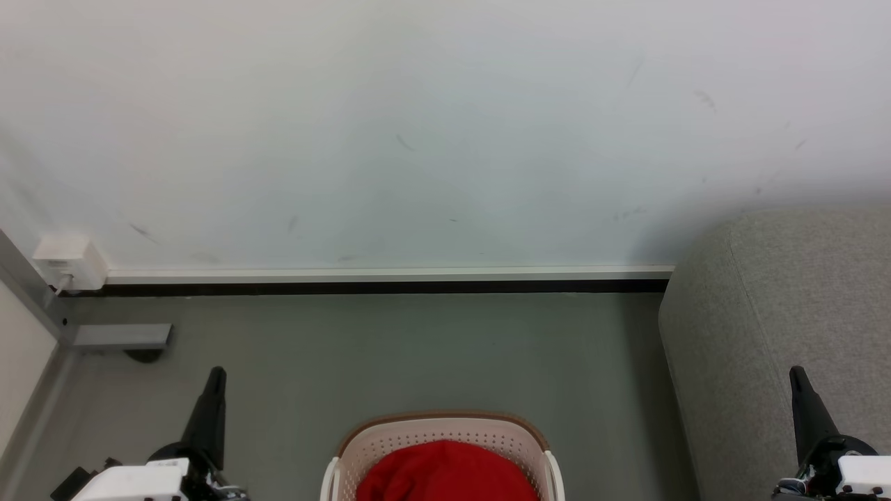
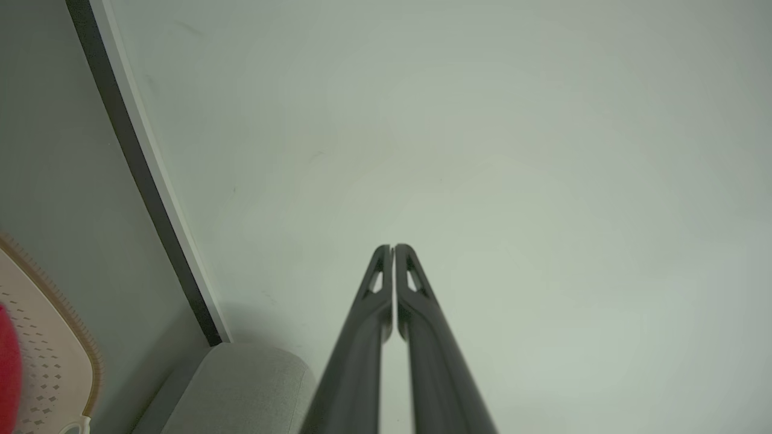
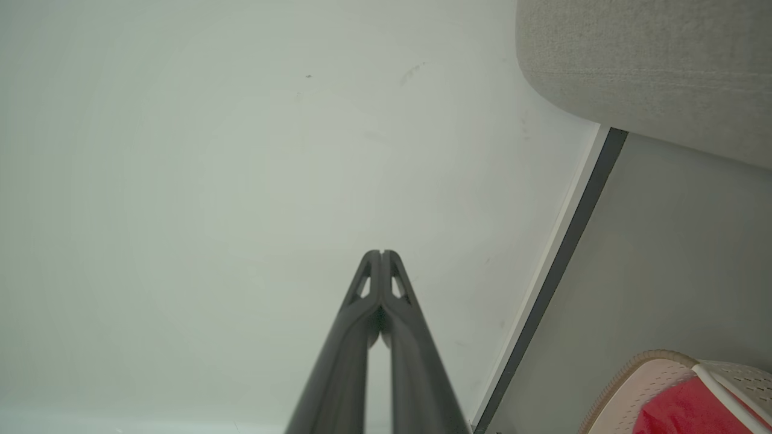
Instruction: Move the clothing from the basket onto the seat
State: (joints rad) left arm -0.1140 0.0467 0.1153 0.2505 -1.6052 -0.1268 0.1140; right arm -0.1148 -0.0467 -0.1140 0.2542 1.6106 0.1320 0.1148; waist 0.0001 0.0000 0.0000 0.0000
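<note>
The red clothing [image 1: 445, 473] lies heaped in the cream basket [image 1: 390, 445] with a brown rim, on the floor at the bottom centre of the head view. The light grey seat [image 1: 786, 327] fills the right side. My left gripper [image 1: 217, 376] stands shut and empty at the lower left, well left of the basket. My right gripper [image 1: 795, 374] stands shut and empty at the lower right, in front of the seat. In the left wrist view the left gripper [image 2: 392, 247] points at the wall; basket [image 2: 54, 361] and clothing [image 2: 7, 367] show at the left edge. The right gripper [image 3: 381, 253] points at the wall too, with seat [image 3: 651, 66], basket [image 3: 639, 386] and clothing [image 3: 687, 413] nearby.
A white wall with a pale skirting board [image 1: 383, 274] runs across the back. A white socket box [image 1: 69, 263] and a grey metal foot [image 1: 122, 336] sit at the left. Grey floor [image 1: 418, 348] lies between basket and wall.
</note>
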